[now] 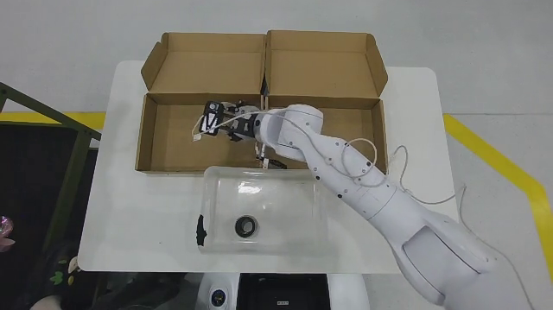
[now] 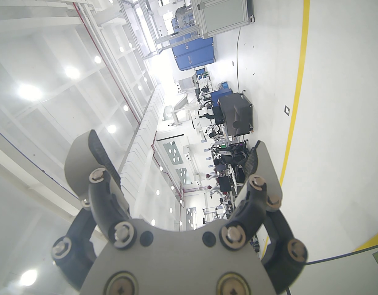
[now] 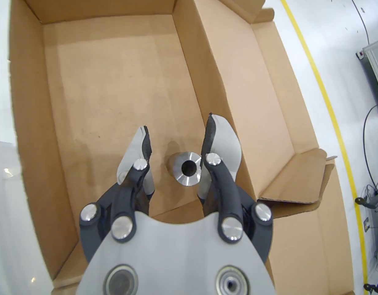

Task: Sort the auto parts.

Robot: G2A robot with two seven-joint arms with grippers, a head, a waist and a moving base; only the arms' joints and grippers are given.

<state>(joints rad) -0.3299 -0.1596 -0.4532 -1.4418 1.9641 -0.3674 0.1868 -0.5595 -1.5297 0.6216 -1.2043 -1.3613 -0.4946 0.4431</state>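
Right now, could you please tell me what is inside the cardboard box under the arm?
A metal sleeve with a centre hole sits on the floor of the box, well below the fingers of the open right tool. The floor beneath the tool's own base is covered.

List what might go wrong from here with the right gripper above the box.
1. The metal sleeve sits well below the fingers of the open right gripper; closing now would grip nothing.
2. A finger might snag the cardboard box wall on the way down.
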